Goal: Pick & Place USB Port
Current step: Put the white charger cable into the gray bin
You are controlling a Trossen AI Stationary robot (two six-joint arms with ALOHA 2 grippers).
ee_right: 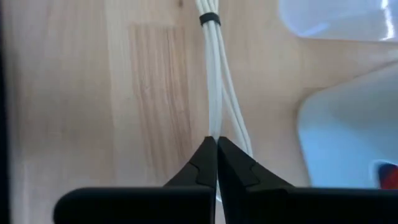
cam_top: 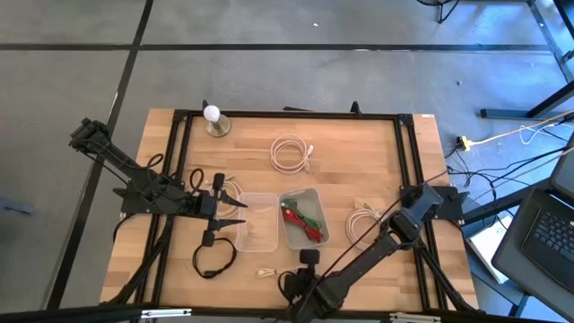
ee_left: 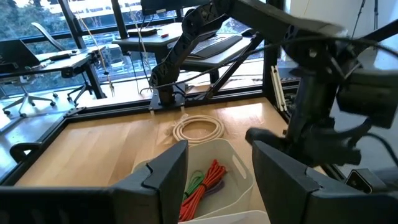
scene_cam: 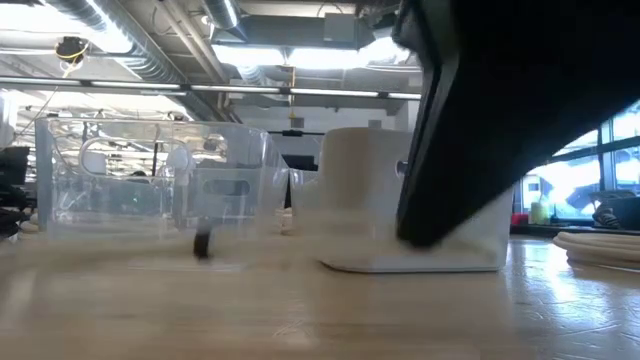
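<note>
The right gripper (ee_right: pixel 216 146) is pinched shut on a small bundled white cable (ee_right: pixel 214 74) lying on the wooden table (ee_right: pixel 93 93) just beside the white tray (cam_top: pixel 302 218), so this looks like the pick. Next it needs a clean lift toward a bin. The cable is thin, glossy and limp. The left gripper (ee_left: pixel 214 168) hovers open above the clear plastic box (cam_top: pixel 254 222).

The table (cam_top: pixel 296 144) is viewed from directly overhead. The low view is level, set close in front of the white bin (scene_cam: pixel 420 235). The left wrist view faces across it; the right wrist view is pressed near the tabletop, bin shared
</note>
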